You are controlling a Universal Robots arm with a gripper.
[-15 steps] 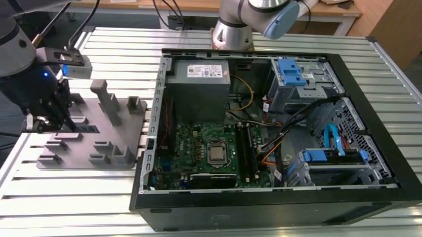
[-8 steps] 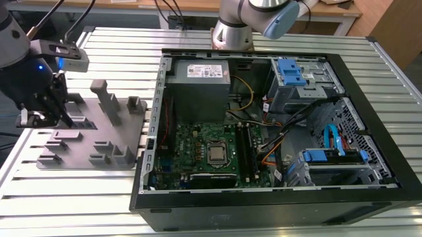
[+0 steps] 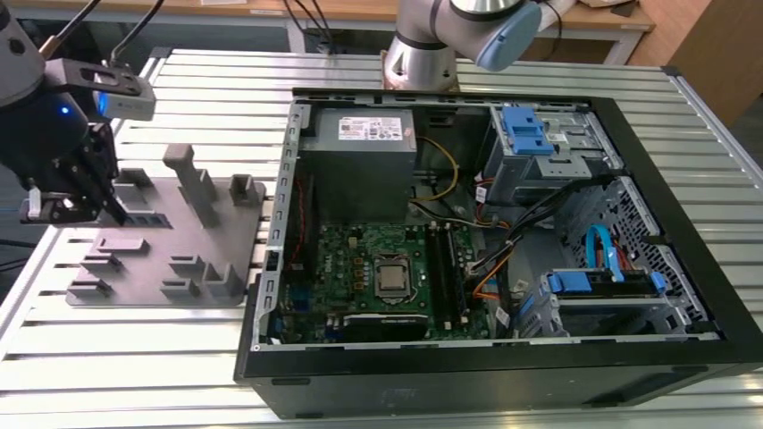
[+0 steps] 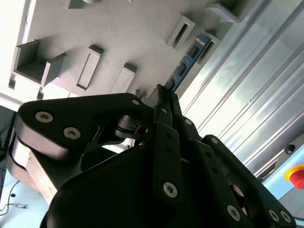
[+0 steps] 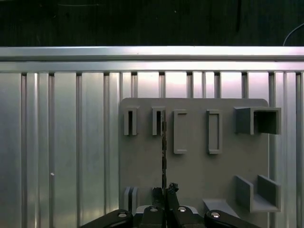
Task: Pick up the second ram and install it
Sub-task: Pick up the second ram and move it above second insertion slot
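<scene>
- The one clear label in the exterior view is a white sticker (image 3: 373, 128) on the grey power supply (image 3: 357, 174) inside the open computer case (image 3: 477, 380). Its print is too small to make out.
- The ram stick (image 4: 187, 59) shows its blue face and dark chips in the second wrist view. Any writing on it cannot be read.
- A red button on a yellow base (image 4: 297, 176) sits at the table's edge in the second wrist view.
- The arm (image 3: 453, 27) has its base behind the case, at the far side of the slatted metal table (image 3: 179, 375).
- Its wrist end hangs over the grey holder plate (image 3: 167, 246) on the exterior view's left, well apart from the case, with the tool pointing down at the plate.
- The gripper (image 4: 162, 95) has its black fingers (image 4: 166, 137) drawn almost together, and one end of the ram stick is pinched between the tips.
- In the first wrist view the gripper (image 5: 165, 190) holds the stick (image 5: 164, 152) edge-on (it reads as a thin dark line) running straight out over the plate (image 5: 194, 171).
- The stick's far end reaches one of the small slotted holders (image 5: 158, 121) on the plate. Whether it sits in that slot or is just clear of it cannot be told.
- The green motherboard (image 3: 357, 259) lies in the floor of the case, below the power supply in the exterior view.
</scene>
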